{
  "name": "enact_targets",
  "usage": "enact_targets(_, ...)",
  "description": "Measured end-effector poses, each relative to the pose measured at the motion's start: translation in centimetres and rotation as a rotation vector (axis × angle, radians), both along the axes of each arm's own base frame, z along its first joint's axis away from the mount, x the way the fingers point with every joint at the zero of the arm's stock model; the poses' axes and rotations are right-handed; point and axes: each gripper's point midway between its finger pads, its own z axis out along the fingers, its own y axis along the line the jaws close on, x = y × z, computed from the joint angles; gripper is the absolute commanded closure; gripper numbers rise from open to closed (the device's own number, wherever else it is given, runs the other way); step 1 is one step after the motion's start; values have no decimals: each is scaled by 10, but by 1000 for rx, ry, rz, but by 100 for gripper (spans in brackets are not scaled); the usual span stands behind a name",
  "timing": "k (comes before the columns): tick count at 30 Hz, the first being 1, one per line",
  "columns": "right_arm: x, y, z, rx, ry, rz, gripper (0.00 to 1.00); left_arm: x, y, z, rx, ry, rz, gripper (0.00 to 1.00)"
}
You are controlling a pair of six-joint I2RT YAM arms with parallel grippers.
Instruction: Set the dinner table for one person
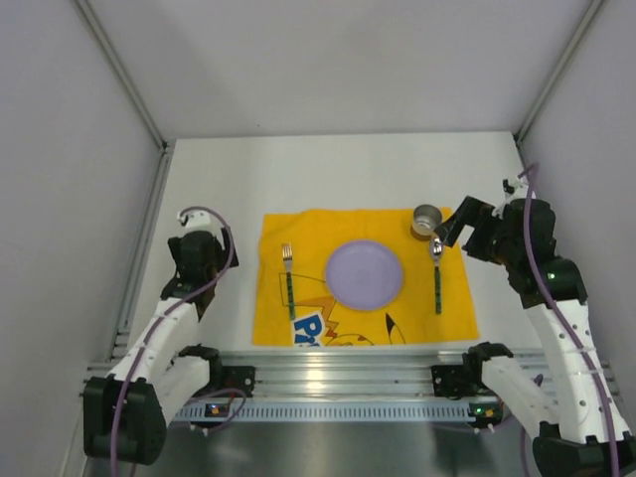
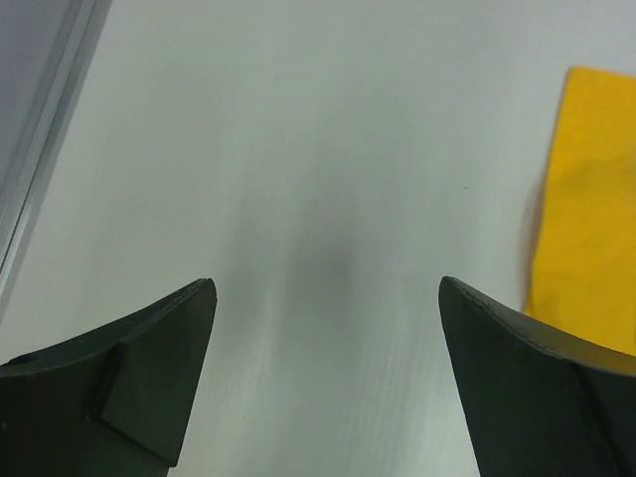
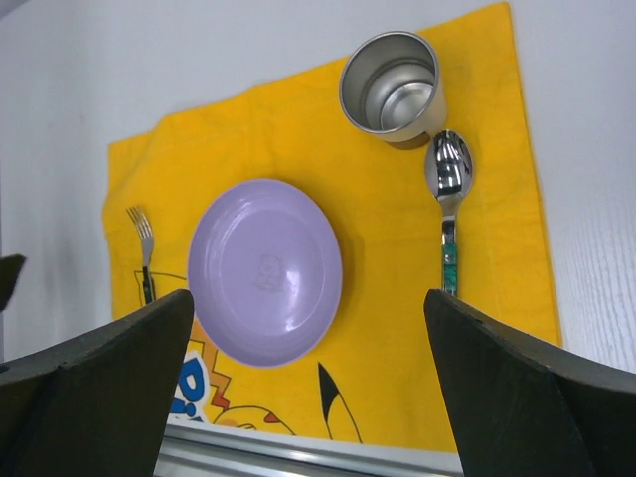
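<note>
Both grippers hang spread and empty: left gripper over the white dinner table, right gripper at the edge of its yellow cloth. We judge the setting done — plate centred, fork left, spoon right, cup above.

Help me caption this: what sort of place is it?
Likely a robot lab test cell, not a home: plain grey partition walls, an aluminium mounting rail, and a white table set with a purple plate.

dinner table, large, flat, matte white, rectangular
</note>
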Motion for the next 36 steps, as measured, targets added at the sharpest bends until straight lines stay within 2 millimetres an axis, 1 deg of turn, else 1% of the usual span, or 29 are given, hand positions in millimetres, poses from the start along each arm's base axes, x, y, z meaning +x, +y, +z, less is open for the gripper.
enact_targets(1, -2, 1, 1, 8, -20, -1, 0, -9, 5, -21, 29, 17, -8, 1)
enact_targets(3, -5, 1, 5, 21, -64, -2, 0, -21, 10, -51, 57, 23, -28, 1)
enact_targets(4, -6, 1, 8, 25, -87, -3, 0, -26, 12, -63, 66, 22, -41, 1)
enact_targets(6, -6, 1, 14, 26, -128, -3, 0, -26, 11, -76, 67, -3, -69, 1)
enact_targets(8, -5, 1, 19, 21, -158, -1, 0, -14, 6, -76, 47, -40, -99, 1)
enact_targets(9, -4, 1, 21, 16, -171, 3, 0, -4, 4, -77, 41, -55, -112, 3)
enact_targets(13, 1, -2, 21, -16, -183, 8, 0, 24, 1, -88, 20, -51, -134, 2)
enact_targets(16, 6, -5, 21, -38, -195, 1, 0, 49, 2, -83, -10, -108, -148, 1)
enact_targets(18, 8, -7, 17, -53, -197, -8, 0, 65, 3, -80, -20, -147, -158, 1)
enact_targets(19, 8, -9, 15, -58, -193, -14, 0, 71, 1, -79, -23, -166, -171, 1)
enact_targets(21, 10, -12, 8, -73, -186, -31, 0, 73, -4, -80, -32, -179, -201, 1)
enact_targets(23, 14, -20, -9, -102, -163, -66, 0, 73, -8, -77, -35, -212, -222, 1)
enact_targets(27, 21, -31, -52, -181, -125, -87, 0, 76, -9, -71, -33, -242, -232, 1)
enact_targets(32, 34, -41, -120, -323, -146, -40, 0, 78, -10, -66, -29, -266, -237, 1)
enact_targets(36, 44, -47, -161, -446, -206, 16, 0, 79, -10, -65, -29, -271, -239, 1)
